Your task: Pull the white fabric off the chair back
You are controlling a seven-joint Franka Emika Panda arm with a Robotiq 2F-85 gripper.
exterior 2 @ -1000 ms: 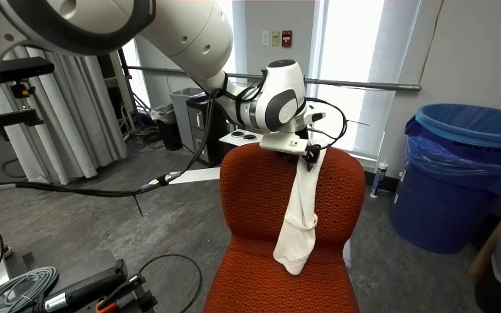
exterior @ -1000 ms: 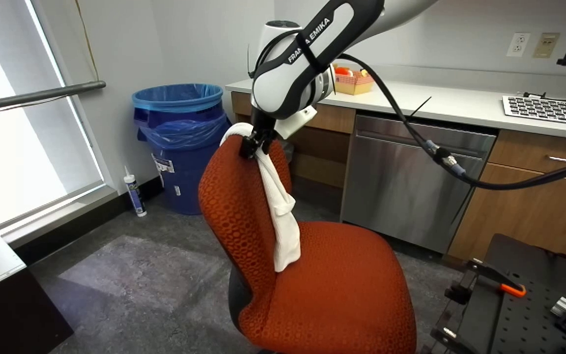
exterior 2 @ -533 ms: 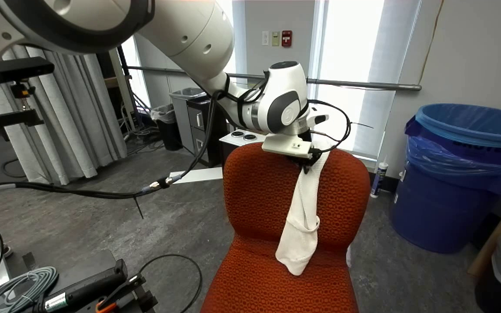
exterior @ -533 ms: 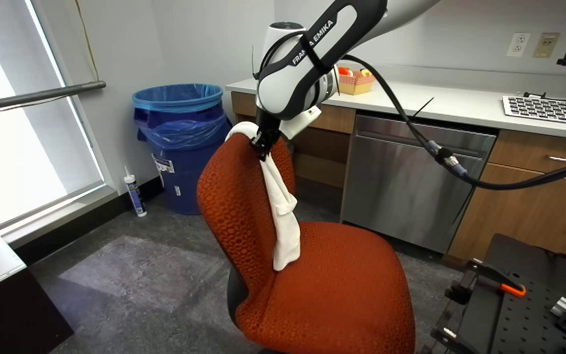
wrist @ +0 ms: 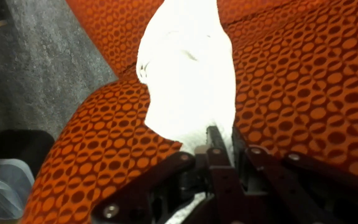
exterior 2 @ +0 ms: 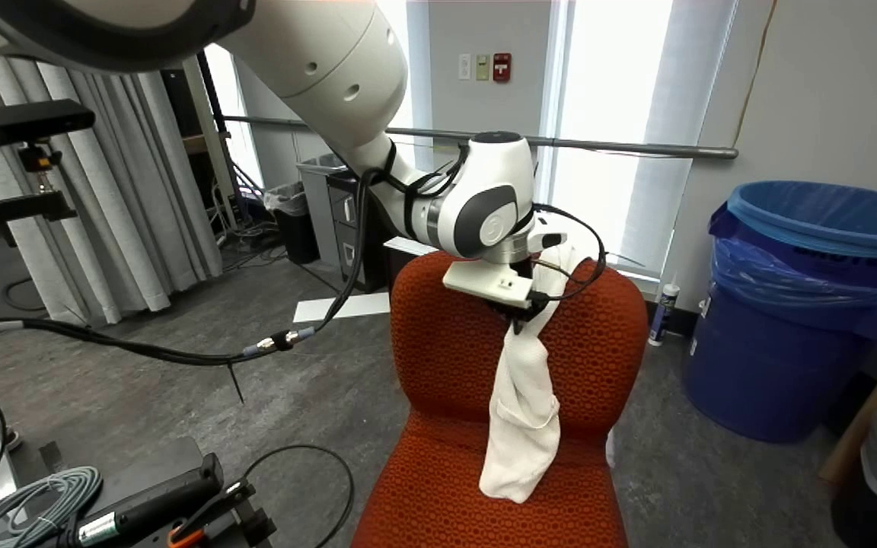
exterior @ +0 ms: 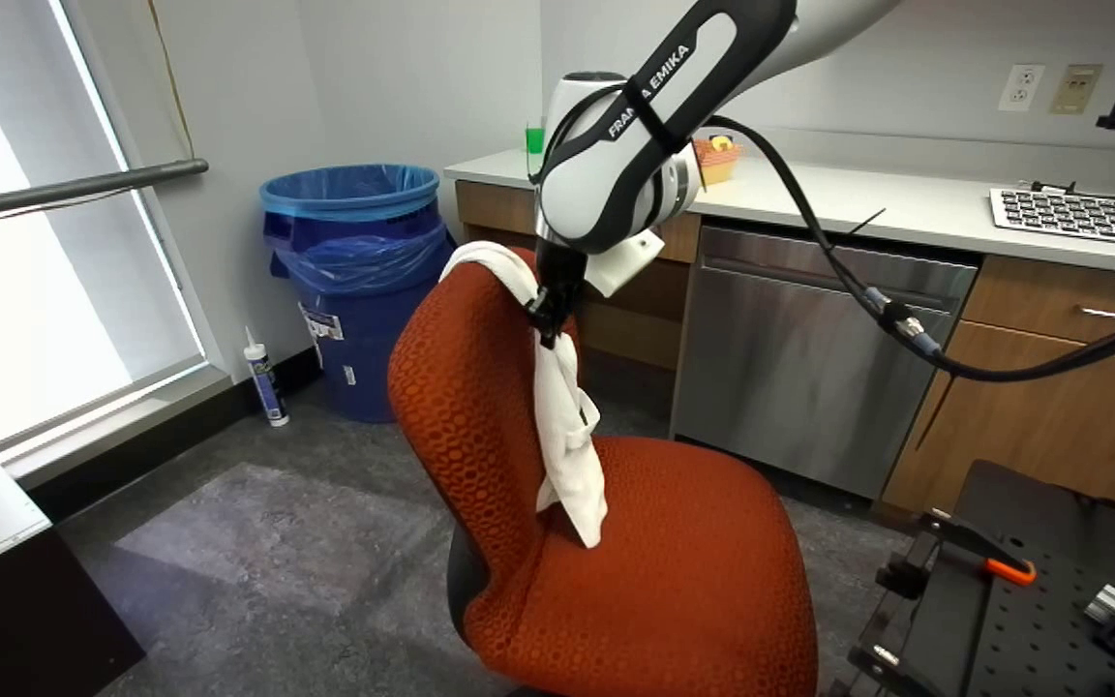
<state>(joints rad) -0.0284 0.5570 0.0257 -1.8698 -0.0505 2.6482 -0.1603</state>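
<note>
Gripper (wrist: 224, 135) found clamped on the white fabric (exterior 2: 522, 422), one piece, draped over the top of the chair back (exterior 2: 438, 342) and hanging down its front. Containers: one blue bin (exterior: 378, 363), bag-lined; one basket (exterior: 715, 174) on the counter (exterior: 858, 189), yellow item (exterior: 721, 142) inside; two dark bins (exterior 2: 298, 237), clear-lined, in an exterior view.

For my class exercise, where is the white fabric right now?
In an exterior view, the white fabric crosses the top of the chair back right of centre, then hangs toward the seat; the wrist view shows the end effector gripping it.
</note>
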